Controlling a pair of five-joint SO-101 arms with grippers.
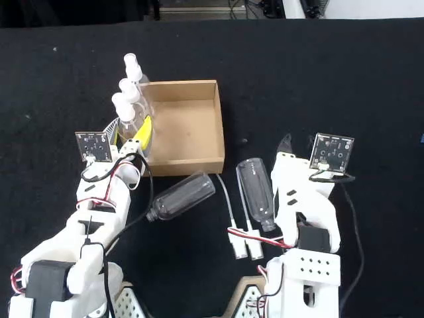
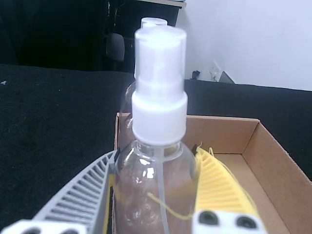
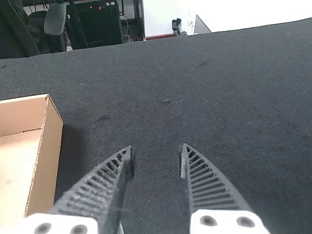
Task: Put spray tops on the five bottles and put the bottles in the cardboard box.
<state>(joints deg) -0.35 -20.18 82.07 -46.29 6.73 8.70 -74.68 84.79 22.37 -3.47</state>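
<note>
Three clear bottles with white spray tops stand in a row at the left wall of the cardboard box (image 1: pixel 189 126); I cannot tell whether they are inside it. My left gripper (image 1: pixel 131 132) is shut on the nearest capped bottle (image 2: pixel 158 146), its grey and yellow fingers (image 2: pixel 219 185) against the bottle's sides. Another capped bottle (image 2: pixel 153 22) stands right behind it. Two uncapped bottles lie on the mat in front of the box, one (image 1: pixel 182 195) at the left and one (image 1: pixel 255 192) at the right. Two loose spray tops (image 1: pixel 244 246) lie beside them. My right gripper (image 3: pixel 155 158) is open over bare mat.
The table is covered by a black mat (image 1: pixel 344 79). The box's right wall (image 3: pixel 44 141) stands just to the left of my right gripper. The right arm's white body (image 1: pixel 301 199) lies close to the right uncapped bottle.
</note>
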